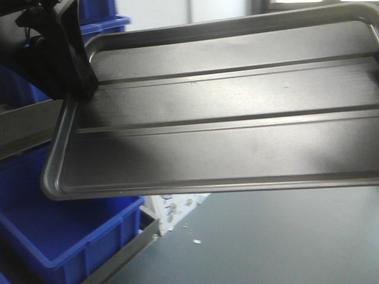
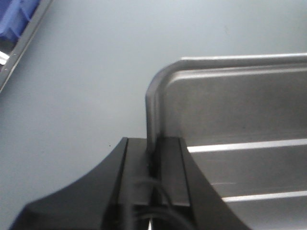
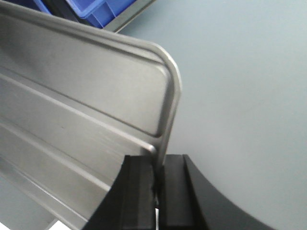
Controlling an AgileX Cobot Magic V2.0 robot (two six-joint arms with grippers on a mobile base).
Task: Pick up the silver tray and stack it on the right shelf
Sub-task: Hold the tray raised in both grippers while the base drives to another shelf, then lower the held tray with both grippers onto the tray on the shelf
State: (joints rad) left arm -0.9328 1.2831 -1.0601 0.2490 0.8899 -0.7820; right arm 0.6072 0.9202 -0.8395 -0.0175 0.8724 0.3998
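The silver tray (image 1: 225,130) is held up in the air, slightly tilted, and fills most of the front view, its two long ridges running across its floor. My left gripper (image 2: 154,153) is shut on the tray's left short rim (image 2: 152,110), and in the front view it shows as a black shape (image 1: 80,65) at the tray's upper left corner. My right gripper (image 3: 158,165) is shut on the opposite short rim of the tray (image 3: 72,96). The right shelf is out of view.
Blue plastic bins (image 1: 65,231) sit in a grey metal frame (image 1: 127,251) below and left of the tray. Another blue bin (image 1: 100,18) stands behind the left gripper. Grey floor (image 1: 266,236) lies under the tray.
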